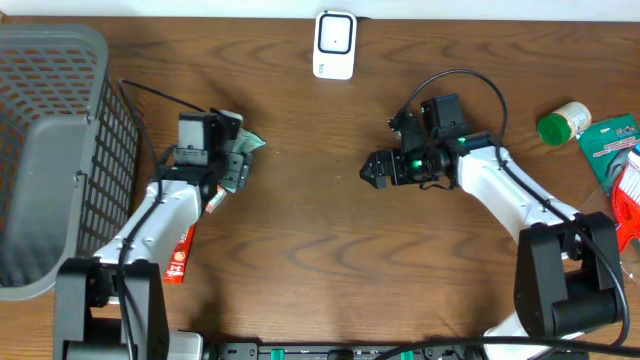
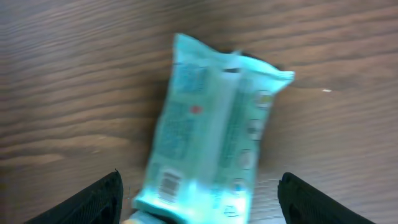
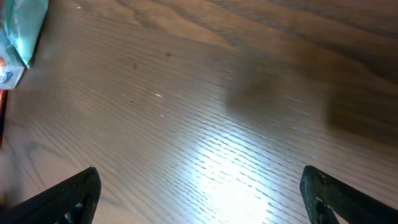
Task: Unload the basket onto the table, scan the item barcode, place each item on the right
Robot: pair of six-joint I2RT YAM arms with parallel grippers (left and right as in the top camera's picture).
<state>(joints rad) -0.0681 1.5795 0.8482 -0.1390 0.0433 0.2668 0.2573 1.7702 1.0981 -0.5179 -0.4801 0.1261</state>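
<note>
Left pincer (image 2: 199,177) and right pincer (image 3: 199,171) gape apart; blurred packet (image 2: 211,124) cut off below.

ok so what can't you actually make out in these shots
- Packet print: left wrist view, blurred; the barcode shows but is unreadable, and the bottom edge cuts its near end.
- Packet, overhead: mostly under the left gripper.
- Red pack: overhead, partly under the left arm.
- Green pack: overhead, cut by the right edge.

Overhead looks straight down at the table (image 1: 300,250); both wrist views sit close, sharing the packet (image 2: 211,137)
</note>
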